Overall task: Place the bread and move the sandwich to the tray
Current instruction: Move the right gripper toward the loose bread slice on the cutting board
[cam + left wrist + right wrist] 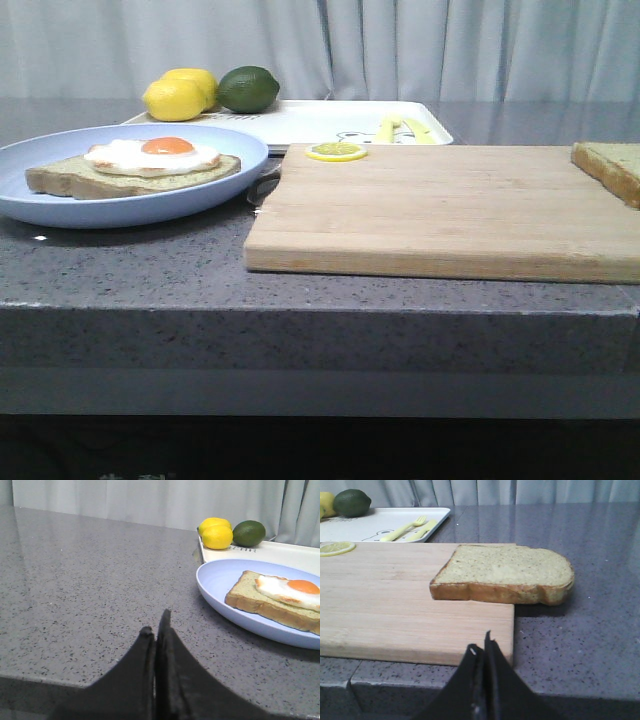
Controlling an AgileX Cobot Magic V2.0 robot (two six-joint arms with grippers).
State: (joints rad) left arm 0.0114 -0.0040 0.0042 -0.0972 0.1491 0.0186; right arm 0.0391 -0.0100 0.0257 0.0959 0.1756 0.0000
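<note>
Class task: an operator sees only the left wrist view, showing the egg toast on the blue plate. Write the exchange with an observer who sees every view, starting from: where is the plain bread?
Observer: The bread lies on the wooden board's right end, overhanging its edge.
Operator: Is the right gripper holding it?
Observer: No, the right gripper is shut and empty, short of the bread.
Operator: What's on the tray besides fruit?
Observer: A yellow fork lies on the tray.

The bread (610, 168) is cut off by the front view's right edge. The plate (60, 205) runs past its left edge. The tray (310, 125) is partly hidden behind plate and board (440, 215); its print is too small to read.
</note>
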